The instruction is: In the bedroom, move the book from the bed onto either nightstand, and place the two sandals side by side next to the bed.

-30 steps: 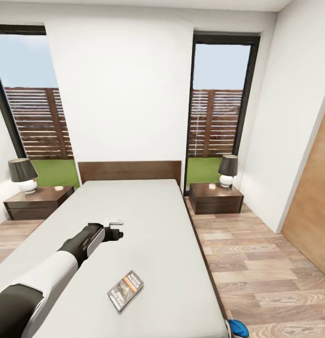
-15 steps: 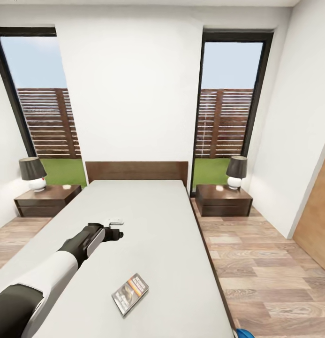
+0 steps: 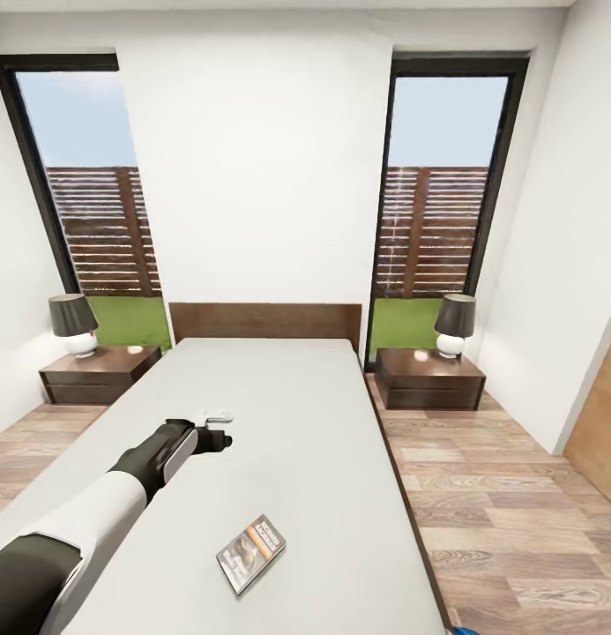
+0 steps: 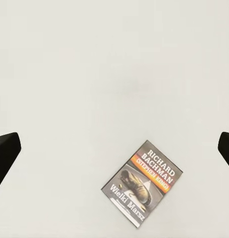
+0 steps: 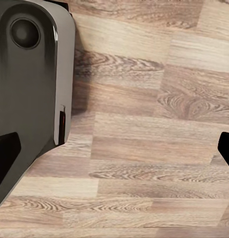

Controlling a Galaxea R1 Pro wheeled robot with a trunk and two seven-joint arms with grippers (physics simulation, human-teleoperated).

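Left wrist view: the book (image 4: 142, 183) lies flat on the plain light-grey mattress of the bed (image 4: 94, 74), cover up and turned at an angle. Cover has white author lettering, an orange band, a dark picture, possibly a shoe, and a white title. Two dark fingertips (image 4: 5, 151) of the left gripper sit at opposite frame edges, spread wide, well apart from the book.

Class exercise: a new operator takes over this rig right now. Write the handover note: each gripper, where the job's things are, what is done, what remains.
Left gripper: jaws open, empty, above the bed.
Right gripper: jaws open, empty, over the wood floor.
Book: flat on the mattress near the foot, untouched.
Nightstands: left nightstand and right nightstand flank the headboard, each with a lamp.
Sandals: a blue scrap shows at the bed's foot.
Done: nothing. Left: book to nightstand, pair the sandals.
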